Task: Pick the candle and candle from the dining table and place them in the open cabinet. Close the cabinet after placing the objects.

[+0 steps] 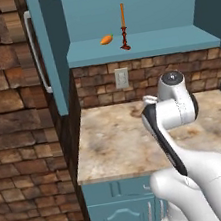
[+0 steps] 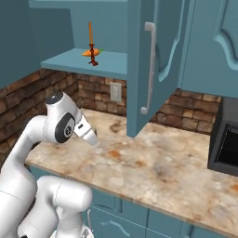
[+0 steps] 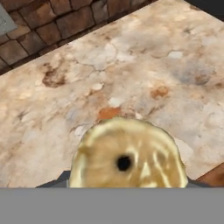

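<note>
The tall orange taper candle (image 1: 124, 25) already stands on the open cabinet's shelf (image 1: 172, 41), beside a small orange lump (image 1: 106, 39). The tool (image 3: 124, 183) grips the squat yellow candle (image 3: 127, 157) above the worktop (image 3: 131, 78). Shelving it and closing the doors remain.

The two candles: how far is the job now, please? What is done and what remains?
Done: the tall orange candle stands on the cabinet shelf, beside a small orange lump. In hand: the yellow candle sits between the gripper fingers, above the stone counter. Left: put this candle on the shelf, then close the cabinet door, which is open.
</note>
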